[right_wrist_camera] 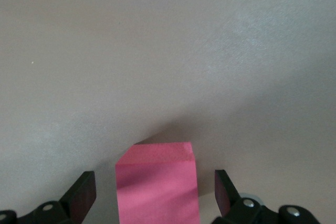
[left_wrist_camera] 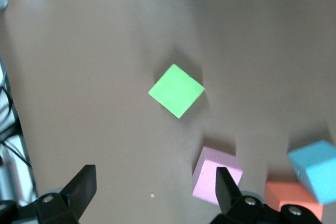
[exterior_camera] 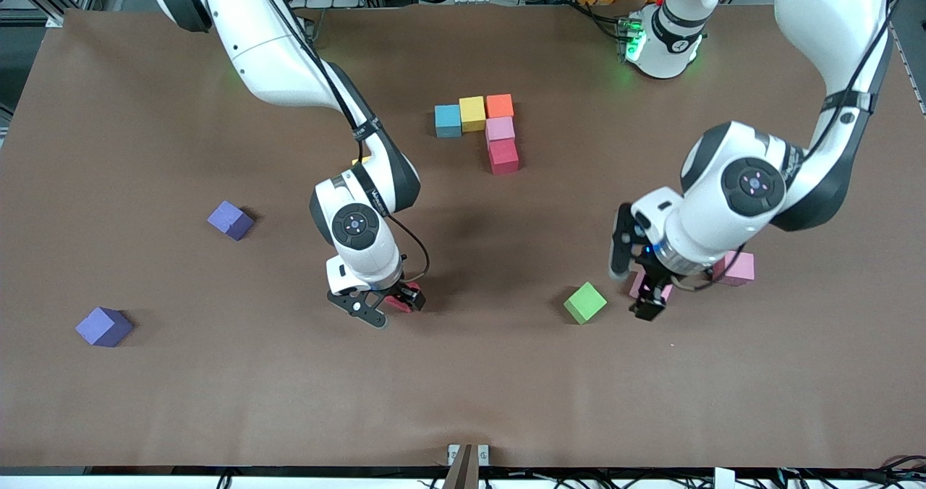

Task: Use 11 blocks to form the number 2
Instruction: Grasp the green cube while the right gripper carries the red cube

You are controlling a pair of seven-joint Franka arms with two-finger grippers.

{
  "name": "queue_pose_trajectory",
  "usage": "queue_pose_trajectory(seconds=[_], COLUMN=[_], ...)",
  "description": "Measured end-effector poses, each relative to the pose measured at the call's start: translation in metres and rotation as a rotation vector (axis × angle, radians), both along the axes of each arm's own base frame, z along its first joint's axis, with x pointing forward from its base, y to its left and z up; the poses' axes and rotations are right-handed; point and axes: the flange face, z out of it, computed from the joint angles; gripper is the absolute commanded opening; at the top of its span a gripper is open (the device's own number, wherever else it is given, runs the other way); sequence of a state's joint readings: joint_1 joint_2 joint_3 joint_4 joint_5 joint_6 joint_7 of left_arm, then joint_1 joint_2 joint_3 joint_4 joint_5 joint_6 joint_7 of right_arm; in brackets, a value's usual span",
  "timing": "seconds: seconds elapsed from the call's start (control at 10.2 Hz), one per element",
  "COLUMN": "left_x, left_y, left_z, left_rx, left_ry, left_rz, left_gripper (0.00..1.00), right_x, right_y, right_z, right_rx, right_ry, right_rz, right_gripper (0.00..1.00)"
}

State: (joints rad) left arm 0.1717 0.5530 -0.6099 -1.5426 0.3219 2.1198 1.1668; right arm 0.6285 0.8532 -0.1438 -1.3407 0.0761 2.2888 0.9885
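The brown matte table [exterior_camera: 145,402] is carrying the start of the number 2 [exterior_camera: 481,131]: a blue matte cube [exterior_camera: 448,121], a yellow matte cube [exterior_camera: 472,113] and an orange matte cube [exterior_camera: 500,105] are touching in a row, with a pink matte cube [exterior_camera: 500,128] and a red matte cube [exterior_camera: 503,156] running down from the orange one toward the front camera, so roughly half the figure is standing.

The right gripper [exterior_camera: 382,308] is straddling a loose reddish-pink matte cube [right_wrist_camera: 156,182], its fingers [right_wrist_camera: 79,192] spread wide on either side without touching it. The left gripper [exterior_camera: 646,295] is hovering with its jaws wide too, holding nothing, high over another pink matte cube [left_wrist_camera: 216,176] that is lying beside a green matte cube [exterior_camera: 585,302]. One more pink cube [exterior_camera: 736,268] is showing partly under that arm. Two purple matte cubes [exterior_camera: 230,220] [exterior_camera: 104,326] are lying well apart toward the right arm's end.

The risk is judged to lie in the closing: the right fingers could be catching the cube off-centre and twisting it, and the left gripper, descending so near the green cube, could be nudging it aside
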Motion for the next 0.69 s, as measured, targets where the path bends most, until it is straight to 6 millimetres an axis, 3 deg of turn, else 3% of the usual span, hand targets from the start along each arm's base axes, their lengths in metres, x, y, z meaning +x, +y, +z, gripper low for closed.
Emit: queue_pose_trajectory(seconds=[0.1, 0.29, 0.49, 0.69], left_x=[0.002, 0.008, 0.014, 0.012], left_y=[-0.002, -0.005, -0.013, -0.031], left_z=[-0.01, -0.036, -0.057, -0.076], left_rx=[-0.022, -0.058, -0.089, -0.113], left_ry=[0.027, 0.083, 0.12, 0.142], left_rz=[0.158, 0.404, 0.562, 0.665], left_gripper=[1.0, 1.0, 1.0, 1.0], right_x=[0.0, -0.001, -0.003, -0.002], right_y=[0.003, 0.006, 0.008, 0.006], right_z=[-0.002, -0.01, -0.015, -0.018], right_rx=[0.0, -0.004, -0.006, -0.006], right_ry=[-0.001, 0.003, 0.009, 0.014], right_rz=[0.004, 0.008, 0.009, 0.003], right_gripper=[0.96, 0.76, 0.69, 0.68])
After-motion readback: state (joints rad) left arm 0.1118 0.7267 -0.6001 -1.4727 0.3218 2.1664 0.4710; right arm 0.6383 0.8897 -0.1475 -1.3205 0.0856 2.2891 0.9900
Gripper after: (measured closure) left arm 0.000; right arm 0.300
